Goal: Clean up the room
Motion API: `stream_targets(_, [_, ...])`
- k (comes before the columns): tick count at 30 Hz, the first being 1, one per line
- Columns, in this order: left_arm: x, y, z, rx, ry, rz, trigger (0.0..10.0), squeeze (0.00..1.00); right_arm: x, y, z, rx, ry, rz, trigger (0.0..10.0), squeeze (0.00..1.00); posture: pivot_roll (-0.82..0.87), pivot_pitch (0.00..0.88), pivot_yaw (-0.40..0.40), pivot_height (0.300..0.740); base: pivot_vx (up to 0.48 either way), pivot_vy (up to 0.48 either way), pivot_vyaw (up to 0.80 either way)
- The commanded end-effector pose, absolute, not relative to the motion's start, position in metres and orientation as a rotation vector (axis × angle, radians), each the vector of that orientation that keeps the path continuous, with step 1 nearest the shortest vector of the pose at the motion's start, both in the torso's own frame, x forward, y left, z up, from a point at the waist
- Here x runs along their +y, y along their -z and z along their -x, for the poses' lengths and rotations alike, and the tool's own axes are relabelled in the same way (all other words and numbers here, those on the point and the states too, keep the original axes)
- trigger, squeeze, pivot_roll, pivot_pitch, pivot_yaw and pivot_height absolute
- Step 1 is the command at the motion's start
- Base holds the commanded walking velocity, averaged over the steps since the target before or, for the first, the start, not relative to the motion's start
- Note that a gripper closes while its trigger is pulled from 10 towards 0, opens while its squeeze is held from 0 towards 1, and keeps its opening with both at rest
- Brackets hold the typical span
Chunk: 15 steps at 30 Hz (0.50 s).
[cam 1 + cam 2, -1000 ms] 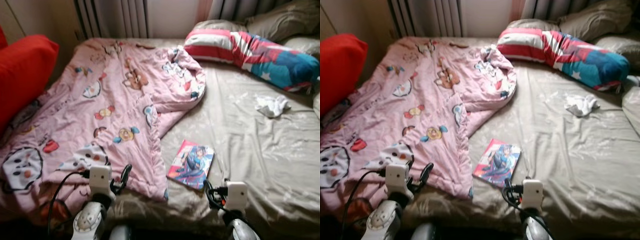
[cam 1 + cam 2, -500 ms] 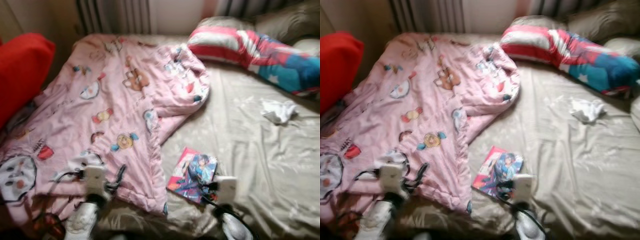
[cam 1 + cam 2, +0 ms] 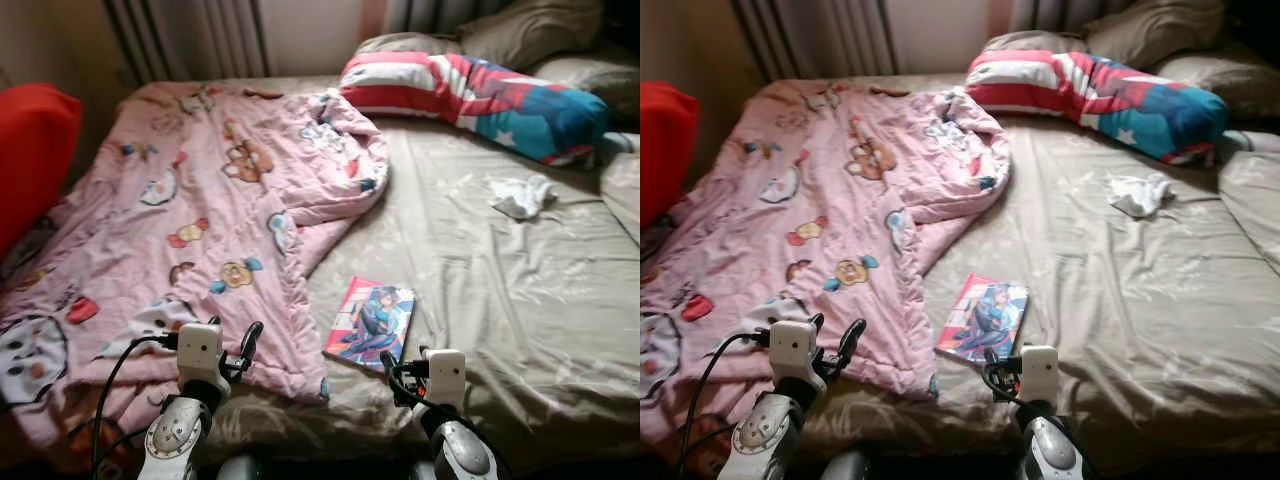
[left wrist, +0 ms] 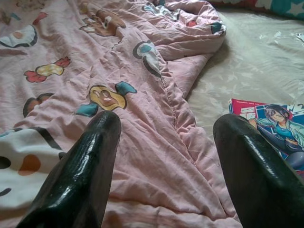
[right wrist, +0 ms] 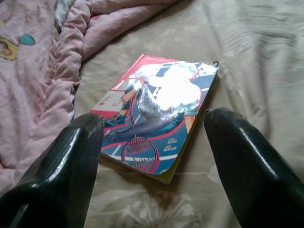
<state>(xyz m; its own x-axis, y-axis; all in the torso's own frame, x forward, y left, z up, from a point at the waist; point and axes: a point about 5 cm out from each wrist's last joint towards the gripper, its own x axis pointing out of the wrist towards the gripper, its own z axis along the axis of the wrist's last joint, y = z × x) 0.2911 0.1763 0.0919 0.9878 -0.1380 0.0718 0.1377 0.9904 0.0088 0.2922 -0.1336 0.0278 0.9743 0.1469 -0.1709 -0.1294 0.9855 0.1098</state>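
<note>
Book point(image 3: 371, 322) lies flat on the tan sheet point(image 3: 520, 270) of the bed, cover up, near the foot edge, just beside the lower hem of the pink cartoon-print quilt point(image 3: 190, 230) but not touching it as far as the right wrist view shows. Right gripper point(image 5: 154, 156) hangs over the near end of the book, fingers point(image 5: 247, 161) spread wide with the book's lower corner between them, nothing gripped, no contact visible. Left gripper point(image 4: 164, 156) is over the quilt's lower part, on the side of the book nearer the red cushion, fingers point(image 4: 85, 161) also wide apart, holding nothing; book's edge shows just past its inner finger. Quilt is spread crumpled over the half of the bed on the robot's left of the book, its upper corner folded back on itself. Red cushion point(image 3: 30, 150) sits beyond the quilt, well apart from the book. Long striped red, white and blue pillow point(image 3: 470, 90) lies across the head of the bed, far from the book, with tan pillows point(image 3: 520, 30) behind it. Small crumpled white cloth point(image 3: 522, 196) lies on the bare sheet between the book and the striped pillow, nearer the pillow. Curtains point(image 3: 190, 40) hang behind the bed head.
</note>
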Motion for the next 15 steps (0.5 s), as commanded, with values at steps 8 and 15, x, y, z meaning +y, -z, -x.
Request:
stream_targets(8, [0.174,-0.091,-0.291,-0.060,0.149,-0.010,10.0,0.00,-0.132,-0.022,-0.294,0.206,-0.147,-0.123,10.0,0.00,-0.02,0.220,0.034,0.587,0.000,0.000,0.00])
stream_targets(15, [0.176,-0.101,-0.294,-0.086,0.145,-0.019,10.0,0.00,-0.131,-0.029,-0.313,0.248,-0.066,-0.326,10.0,0.00,0.03,0.236,0.044,0.587,0.000,0.000,0.00])
